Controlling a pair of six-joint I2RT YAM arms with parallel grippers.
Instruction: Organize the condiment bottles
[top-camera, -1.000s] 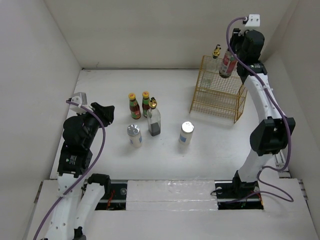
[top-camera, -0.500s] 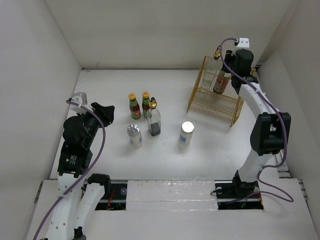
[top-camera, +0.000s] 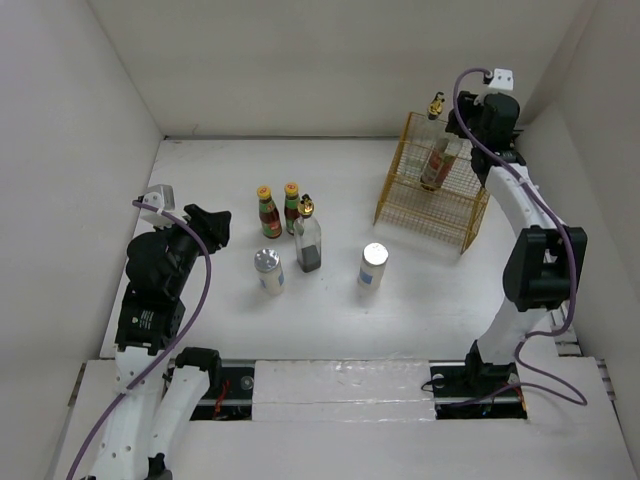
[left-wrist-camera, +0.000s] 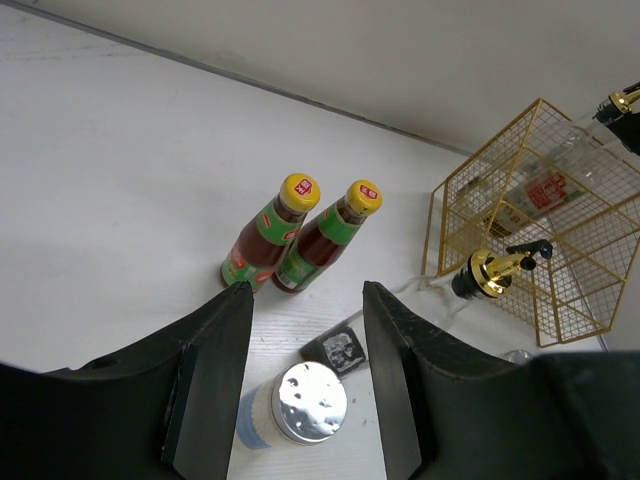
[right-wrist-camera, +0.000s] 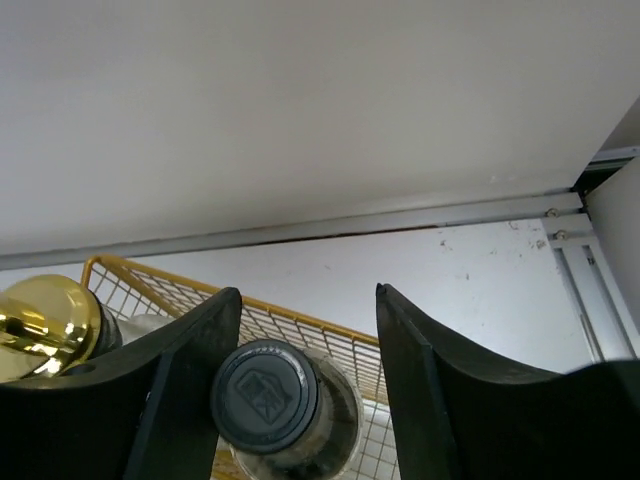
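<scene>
Two red-sauce bottles with yellow caps (top-camera: 268, 210) (top-camera: 292, 204) stand mid-table beside a tall clear gold-topped bottle (top-camera: 308, 238). Two white silver-lidded shakers (top-camera: 269, 270) (top-camera: 373, 265) stand in front of them. My left gripper (top-camera: 215, 228) is open and empty; the left wrist view shows a shaker lid (left-wrist-camera: 309, 402) below its jaws (left-wrist-camera: 305, 300). The dark black-capped jar (top-camera: 436, 163) leans inside the yellow wire basket (top-camera: 455, 225) beside the second gold-topped bottle (top-camera: 435, 104). My right gripper (top-camera: 466, 130) is open just above the jar's cap (right-wrist-camera: 265, 397).
The basket stands at the back right, close to the right and rear walls. White walls enclose the table on three sides. The basket's rim (right-wrist-camera: 300, 322) shows under my right jaws. The arm bases sit at the near edge.
My right gripper lowered the black-capped jar from above the basket into it, then opened. The jar now leans inside the basket. The left arm has not moved.
</scene>
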